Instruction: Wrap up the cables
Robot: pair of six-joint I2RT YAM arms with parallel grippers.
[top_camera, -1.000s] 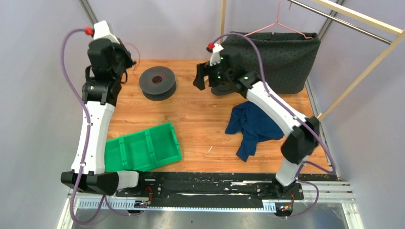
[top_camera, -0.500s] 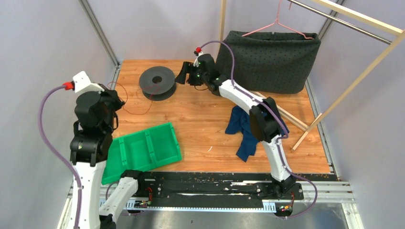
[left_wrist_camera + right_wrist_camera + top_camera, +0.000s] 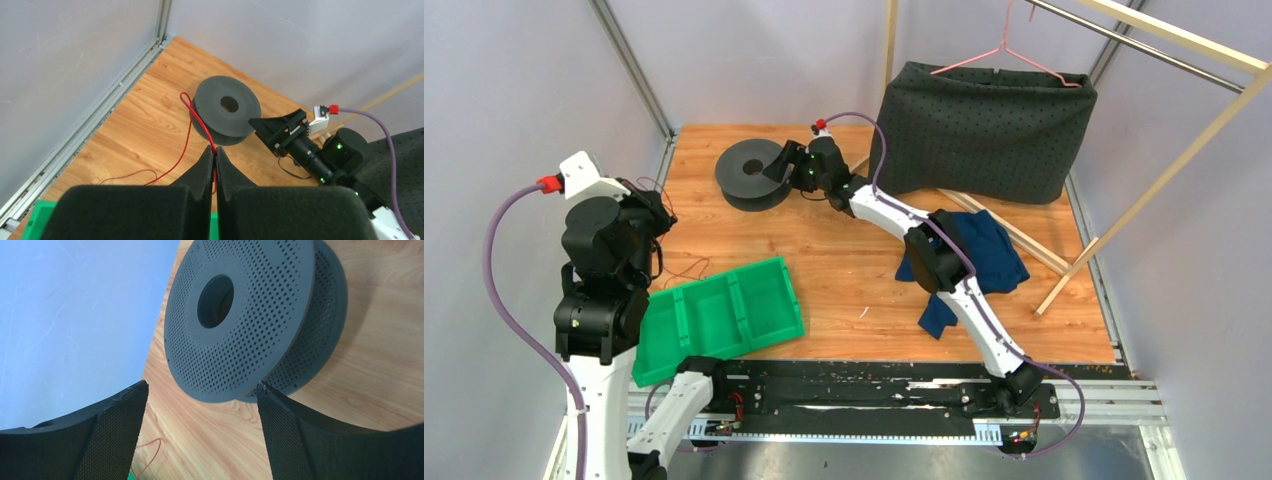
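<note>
Cables: a red strand is being shown running from the wooden table up to a small loop in the air, clear of the dark grey spool, and into the left gripper. A slack run is being left trailing on the boards toward the green tray. No second, darker strand is being made out with certainty.

The left gripper is being shown clenched, with the red strand pinched between its closed pads above the table, well apart from the spool. The right gripper is being held released, its jaws spread wide just beside the spool's near flange; no contact is being shown in the wrist view, and nothing is being carried.

The step in hand is being judged as the set-up for winding: the free cable is being held slack on the left while the spool is being lined up for a hold on the right. None of the cable is being seen wound on the core.

The next move is being judged to call for steadying the spool, then leading the strand into the groove between the flanges without snagging the loop.
</note>
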